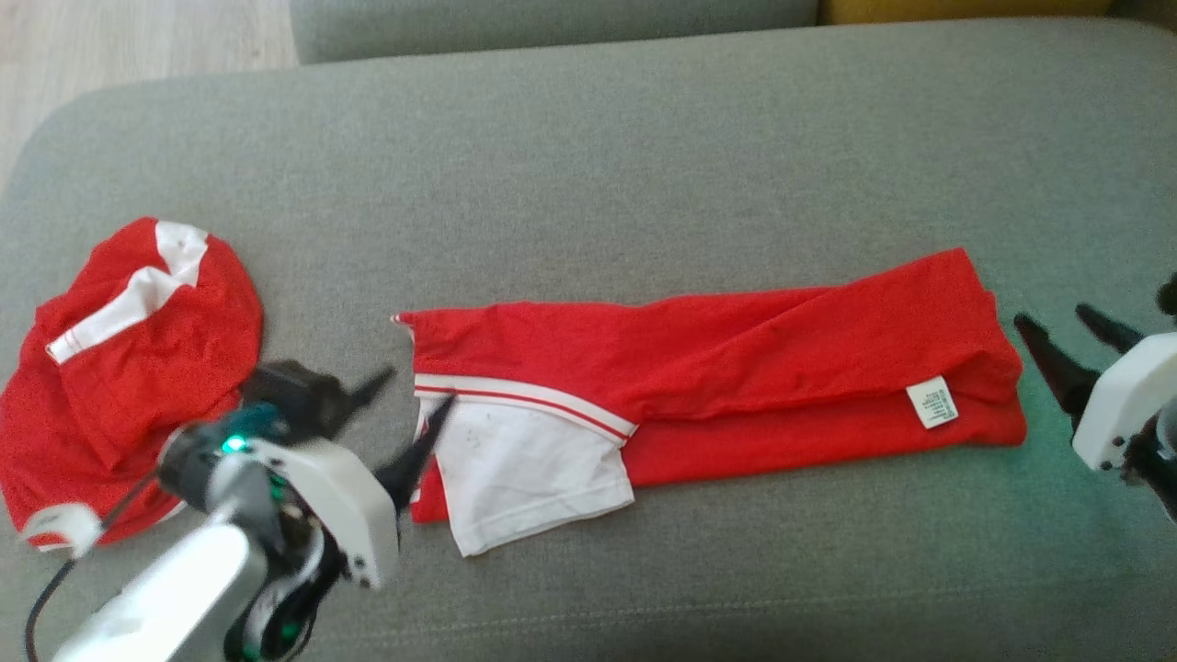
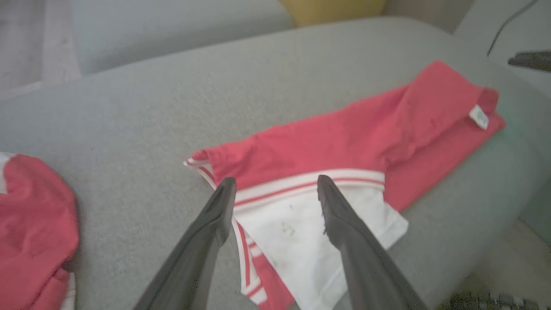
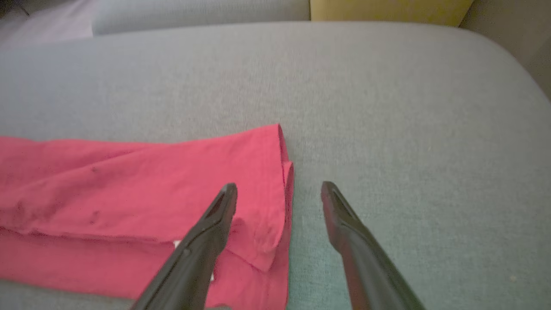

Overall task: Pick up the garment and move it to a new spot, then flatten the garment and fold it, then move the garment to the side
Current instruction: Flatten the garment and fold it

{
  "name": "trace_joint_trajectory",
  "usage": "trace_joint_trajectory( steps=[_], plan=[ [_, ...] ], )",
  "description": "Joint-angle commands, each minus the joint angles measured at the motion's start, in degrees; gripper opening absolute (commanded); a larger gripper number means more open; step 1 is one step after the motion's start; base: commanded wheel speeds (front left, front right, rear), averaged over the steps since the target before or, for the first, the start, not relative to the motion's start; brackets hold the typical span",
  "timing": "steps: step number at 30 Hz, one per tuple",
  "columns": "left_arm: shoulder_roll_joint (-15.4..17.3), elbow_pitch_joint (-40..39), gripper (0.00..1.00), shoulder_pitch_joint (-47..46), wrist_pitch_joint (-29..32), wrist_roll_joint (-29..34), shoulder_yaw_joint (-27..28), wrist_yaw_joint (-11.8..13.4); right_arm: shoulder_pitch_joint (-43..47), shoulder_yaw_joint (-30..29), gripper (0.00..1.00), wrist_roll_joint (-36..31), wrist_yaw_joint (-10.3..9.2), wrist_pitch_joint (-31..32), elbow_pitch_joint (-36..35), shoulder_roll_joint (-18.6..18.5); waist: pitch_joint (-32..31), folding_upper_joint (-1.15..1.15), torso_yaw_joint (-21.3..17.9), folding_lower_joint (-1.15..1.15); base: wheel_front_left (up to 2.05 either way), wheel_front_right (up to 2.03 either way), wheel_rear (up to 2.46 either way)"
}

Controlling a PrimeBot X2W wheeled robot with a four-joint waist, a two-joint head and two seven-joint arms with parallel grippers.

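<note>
Left hand (image 1: pixel 416 388) and right hand (image 1: pixel 1051 315) both stand spread and empty, one at each end of the red garment (image 1: pixel 736 368). It lies in a long strip on the near part of the grey sofa seat (image 1: pixel 598 165), its white sleeve (image 1: pixel 524 469) by the left hand. Folding seems half done; the next move likely calls for pinching an end and carrying it across. A bunched red cloth (image 1: pixel 138 368) sits further left. Beyond are a pale wood floor (image 1: pixel 138 46) and a yellow object (image 3: pixel 387 8).

Likely a home; grey sofa (image 1: pixel 644 165)

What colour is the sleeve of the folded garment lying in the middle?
The sleeve is white, with a red-and-white striped band at its top. The left wrist view shows it best.
</note>
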Motion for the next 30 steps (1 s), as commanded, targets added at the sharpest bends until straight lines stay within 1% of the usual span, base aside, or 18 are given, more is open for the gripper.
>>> trace_joint_trajectory(
  steps=[1,4,6,8,10,14,15,18,20,23,24,25,28,29,30],
  plan=[
    [0.89,-0.93,1.0,-1.98,-2.26,-0.52,4.38,1.02,0.67,-1.6,1.0,-0.76,0.37,-1.64,-2.15,-1.07,-0.71,0.0,-0.16,0.0,0.0,0.0,0.0],
    [-1.99,0.21,1.0,-1.38,-9.08,-2.11,8.45,3.36,2.07,-5.96,1.0,-2.86,0.37,-5.01,-5.04,1.53,-1.77,0.0,-0.17,0.0,0.0,0.0,0.0],
    [-4.41,0.74,1.0,-0.66,-13.44,-3.68,10.9,4.4,3.35,-9.08,1.0,-4.59,0.37,-7.43,-6.84,3.84,-2.43,0.0,-0.06,0.0,0.0,0.0,0.0],
    [-5.98,1.62,1.0,-0.2,-17.44,-3.97,12.41,4.62,4.9,-11.97,1.0,-6.42,0.37,-9.71,-8.65,6.47,-3.06,0.0,0.11,0.0,0.0,0.0,0.0],
    [-7.88,2.33,1.0,0.5,-19.86,-4.09,13.68,4.85,6.73,-14.93,1.0,-8.59,0.37,-12.07,-10.4,9.25,-3.68,0.0,0.38,0.0,0.0,0.0,0.0],
    [-12.34,3.41,1.0,2.68,-21.59,-3.93,16.23,3.87,10.6,-19.7,1.0,-13.65,0.37,-15.87,-13.14,14.33,-4.79,0.0,0.99,0.0,0.0,0.0,0.0],
    [-13.61,3.53,1.0,3.39,-21.7,-3.53,16.98,3.39,11.59,-20.59,1.0,-14.82,0.37,-16.51,-13.67,15.52,-5.04,0.0,1.13,0.0,0.0,0.0,0.0],
    [-18.65,2.72,1.0,6.23,-21.77,-0.1,21.77,2.04,14.18,-23.52,1.0,-19.21,0.37,-18.87,-14.99,18.42,-5.29,0.0,1.52,0.0,0.0,0.0,0.0],
    [-22.08,2.86,1.0,8.82,-21.78,2.97,24.58,0.4,15.54,-25.39,1.0,-21.68,0.37,-20.73,-15.71,20.54,-5.46,0.0,1.53,0.0,0.0,0.0,0.0],
    [-26.52,3.91,1.0,12.21,-21.79,7.32,28.76,-2.72,17.15,-26.85,1.0,-25.29,0.37,-22.42,-16.69,23.32,-5.57,0.0,1.31,0.0,0.0,0.0,0.0],
    [-27.63,4.22,1.0,13.13,-21.79,8.58,30.09,-3.7,17.58,-27.11,1.0,-26.16,0.37,-22.79,-16.95,24.15,-5.57,0.0,1.24,0.0,0.0,0.0,0.0],
    [-27.63,4.22,1.0,13.13,-21.79,8.58,30.09,-3.7,17.58,-27.11,1.0,-26.16,0.37,-22.79,-16.95,24.15,-5.57,0.0,1.24,0.0,0.0,0.0,0.0],
    [-29.68,5.32,1.0,15.09,-21.79,11.75,32.75,-6.68,18.59,-27.57,1.0,-27.76,0.37,-23.36,-17.29,26.11,-5.47,0.0,1.07,0.0,0.0,0.0,0.0],
    [-30.33,6.06,1.0,15.57,-21.79,13.3,33.83,-8.26,18.84,-27.86,1.0,-28.38,0.37,-23.47,-17.22,26.96,-5.35,0.0,1.02,0.0,0.0,0.0,0.0],
    [-30.54,6.36,1.0,15.64,-21.8,13.84,34.31,-8.88,18.85,-28.21,1.0,-28.54,0.37,-23.42,-17.02,27.34,-5.3,0.0,1.02,0.0,0.0,0.0,0.0]
  ],
)
